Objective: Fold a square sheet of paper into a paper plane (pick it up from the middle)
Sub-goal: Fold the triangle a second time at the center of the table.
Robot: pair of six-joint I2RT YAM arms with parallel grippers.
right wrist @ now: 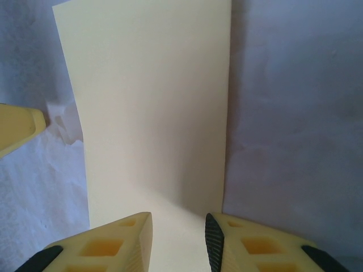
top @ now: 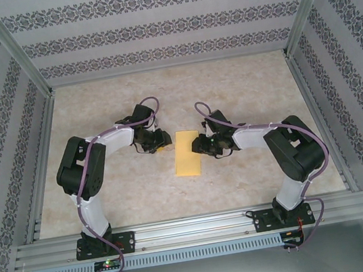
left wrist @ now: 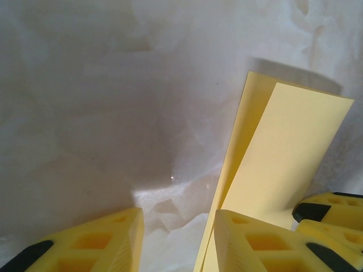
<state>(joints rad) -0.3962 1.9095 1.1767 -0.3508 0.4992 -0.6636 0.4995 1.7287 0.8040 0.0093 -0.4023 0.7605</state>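
The thin yellow sheet of square paper (top: pixel 186 152) lies as a narrow rectangle in the middle of the pale marbled bench (top: pixel 95 108). Its long side runs from near to far, and it sits between the two arms. The left wrist view shows two layers, so it is already folded in half. The upper leaf sits a little to one side of the lower and lifts slightly, with the loose edges facing the left arm. That probably makes this the centre crease stage, with the nose folds not yet begun.

The left jaws are apart, with bare bench in the gap. One yellow finger (left wrist: pixel 266 243) sits right at the strip's left edge, while the other finger (left wrist: pixel 85 246) is out over the bench. This looks like a position for catching or flattening the loose edge.

The right jaws come in from the right. They are also apart, hanging over the right long side of the strip, about midway along, with paper visible in the gap between the fingers (right wrist: pixel 102 246). They clamp nothing that can be seen. They are most likely there to pin the sheet so it cannot slide while the other side is worked.

Flanking the paper from both sides suits such a light, slippery thing.
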